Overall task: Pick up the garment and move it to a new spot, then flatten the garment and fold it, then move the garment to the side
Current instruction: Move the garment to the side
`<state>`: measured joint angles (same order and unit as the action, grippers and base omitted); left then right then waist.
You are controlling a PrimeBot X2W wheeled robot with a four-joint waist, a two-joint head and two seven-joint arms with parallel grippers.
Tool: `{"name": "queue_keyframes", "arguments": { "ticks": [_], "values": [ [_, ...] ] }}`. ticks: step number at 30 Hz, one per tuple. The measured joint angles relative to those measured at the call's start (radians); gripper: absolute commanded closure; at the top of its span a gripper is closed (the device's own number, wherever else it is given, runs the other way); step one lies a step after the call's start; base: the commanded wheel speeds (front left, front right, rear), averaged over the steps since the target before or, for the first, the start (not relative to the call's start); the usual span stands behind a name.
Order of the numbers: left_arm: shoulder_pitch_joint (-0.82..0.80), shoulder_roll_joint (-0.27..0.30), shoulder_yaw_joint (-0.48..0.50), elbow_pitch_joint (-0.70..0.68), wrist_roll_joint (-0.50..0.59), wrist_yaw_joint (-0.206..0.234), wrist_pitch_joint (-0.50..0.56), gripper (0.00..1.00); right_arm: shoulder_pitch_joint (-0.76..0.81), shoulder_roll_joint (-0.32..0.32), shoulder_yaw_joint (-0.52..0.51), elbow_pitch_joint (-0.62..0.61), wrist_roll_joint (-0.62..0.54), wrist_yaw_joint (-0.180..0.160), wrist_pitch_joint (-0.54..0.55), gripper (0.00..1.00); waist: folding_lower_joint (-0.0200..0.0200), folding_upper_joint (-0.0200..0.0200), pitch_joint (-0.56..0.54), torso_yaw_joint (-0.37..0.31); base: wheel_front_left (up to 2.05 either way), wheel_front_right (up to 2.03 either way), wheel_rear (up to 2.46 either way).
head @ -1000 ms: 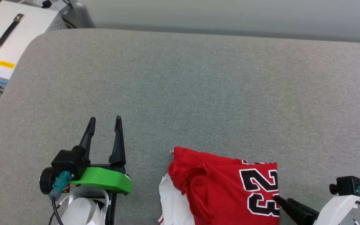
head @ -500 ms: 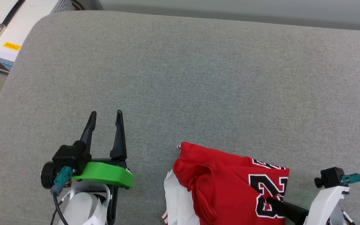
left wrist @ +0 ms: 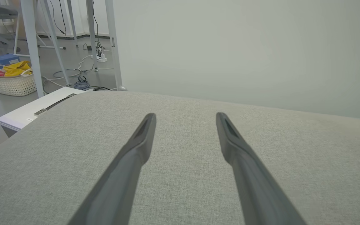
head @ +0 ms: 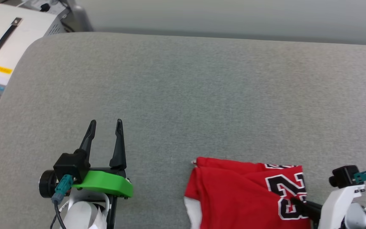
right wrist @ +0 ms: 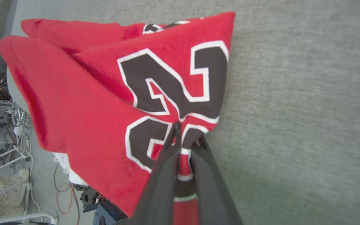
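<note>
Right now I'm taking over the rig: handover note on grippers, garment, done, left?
Left gripper: open, empty, over the bare grey cushion, apart from the garment.
Right gripper: shut on the garment, pinching its printed edge.
Garment: folded over on itself, at the cushion's near edge, right of centre.
Done: grip taken.
Left: move it to a new spot, flatten, fold, set aside.

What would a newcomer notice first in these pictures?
The red shirt with a black 23 is at the lower right of the grey cushion, its edge pinched by the right tool. At lower left, the left tool hovers open over the cushion.
</note>
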<state>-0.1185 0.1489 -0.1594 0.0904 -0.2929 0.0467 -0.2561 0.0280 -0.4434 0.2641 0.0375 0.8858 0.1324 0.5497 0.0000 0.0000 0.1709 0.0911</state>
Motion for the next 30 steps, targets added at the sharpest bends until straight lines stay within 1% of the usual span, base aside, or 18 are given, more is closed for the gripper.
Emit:
{"name": "queue_keyframes", "arguments": {
  "ticks": [3,8,13,18,23,26,30],
  "values": [
    [0.012,-0.002,0.001,-0.005,0.006,-0.003,0.0,0.0,-0.005,-0.024,-0.043,-0.005,-0.105,0.0,0.016,1.0,0.0,0.0,-0.014,-0.035,0.0,0.0,0.0],
    [0.023,-0.003,0.002,-0.016,0.011,-0.008,0.0,0.0,-0.018,-0.037,-0.114,-0.049,-0.239,-0.001,0.074,1.0,0.0,0.0,-0.024,-0.108,0.0,0.0,0.0],
    [0.018,0.001,-0.003,-0.032,0.023,-0.015,0.0,0.0,-0.056,-0.036,-0.167,-0.079,-0.33,-0.001,0.124,1.0,0.0,0.0,-0.019,-0.203,0.0,0.0,0.0],
    [-0.012,0.017,-0.013,-0.047,0.04,-0.018,0.01,0.0,-0.137,-0.026,-0.191,-0.063,-0.419,-0.001,0.106,1.0,0.0,0.0,0.0,-0.301,0.0,0.0,0.0],
    [-0.083,0.037,-0.04,-0.086,0.071,-0.029,0.046,0.0,-0.262,-0.017,-0.226,0.052,-0.484,-0.001,0.037,1.0,0.0,0.0,0.047,-0.39,0.0,0.0,0.0],
    [-0.133,0.042,-0.063,-0.112,0.088,-0.038,0.066,0.0,-0.336,-0.019,-0.274,0.148,-0.512,-0.001,-0.021,1.0,0.0,0.0,0.093,-0.423,0.0,0.0,0.0],
    [-0.198,0.052,-0.081,-0.147,0.109,-0.047,0.098,0.0,-0.444,-0.04,-0.354,0.295,-0.541,-0.001,-0.119,1.0,0.0,0.0001,0.166,-0.453,0.0,0.0,0.0]
  ]
}}
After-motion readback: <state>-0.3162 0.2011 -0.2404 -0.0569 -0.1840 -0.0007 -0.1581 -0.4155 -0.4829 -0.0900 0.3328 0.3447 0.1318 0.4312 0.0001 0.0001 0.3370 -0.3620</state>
